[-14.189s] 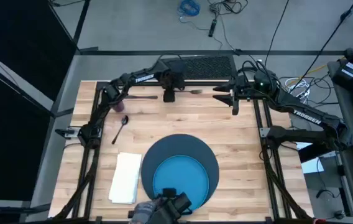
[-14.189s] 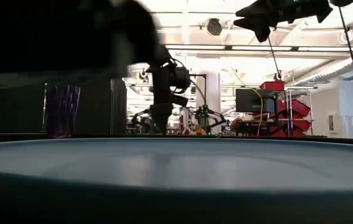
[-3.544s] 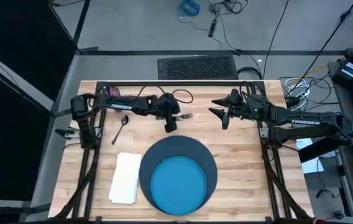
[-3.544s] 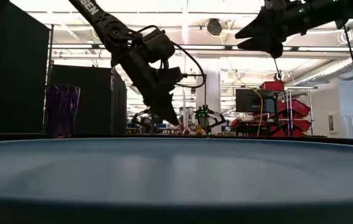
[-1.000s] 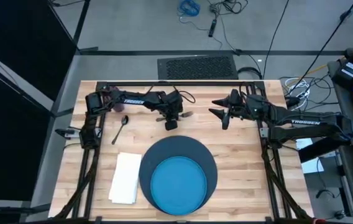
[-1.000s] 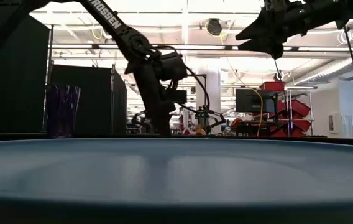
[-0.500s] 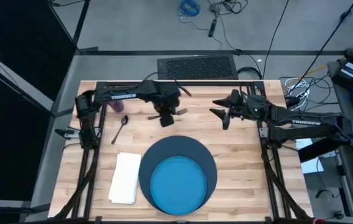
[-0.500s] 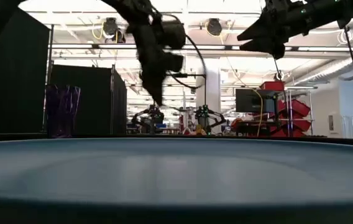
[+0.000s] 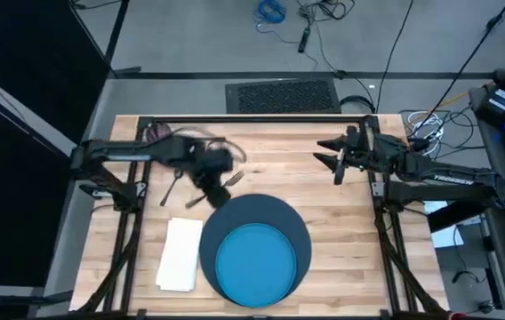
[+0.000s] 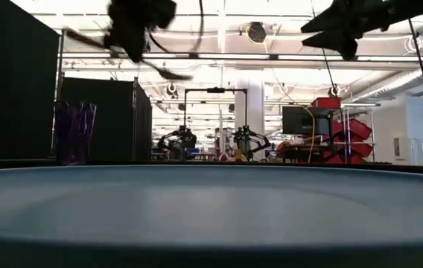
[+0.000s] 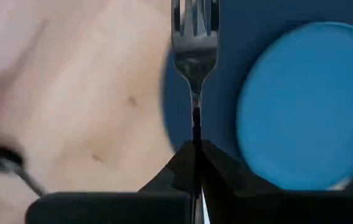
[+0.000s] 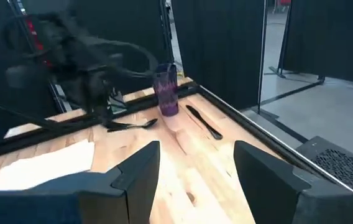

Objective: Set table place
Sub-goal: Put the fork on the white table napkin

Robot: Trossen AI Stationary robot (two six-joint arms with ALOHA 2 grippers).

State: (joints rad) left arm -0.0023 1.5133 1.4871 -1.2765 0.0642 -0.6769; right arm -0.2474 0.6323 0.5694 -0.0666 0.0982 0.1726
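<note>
Metal fork (image 11: 194, 43) is clamped in the left tool (image 9: 210, 173), raised above the counter (image 9: 341, 213) beside the dark blue mat (image 9: 261, 212). Right tool (image 9: 340, 160) hovers open, well apart.

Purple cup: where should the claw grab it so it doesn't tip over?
Probably around its middle, coming in level from the open table side. The purple cup stands upright and is tall and narrow, so two fingers can close on opposite walls. The knife lies flat close beside it, so that side looks more cramped.
</note>
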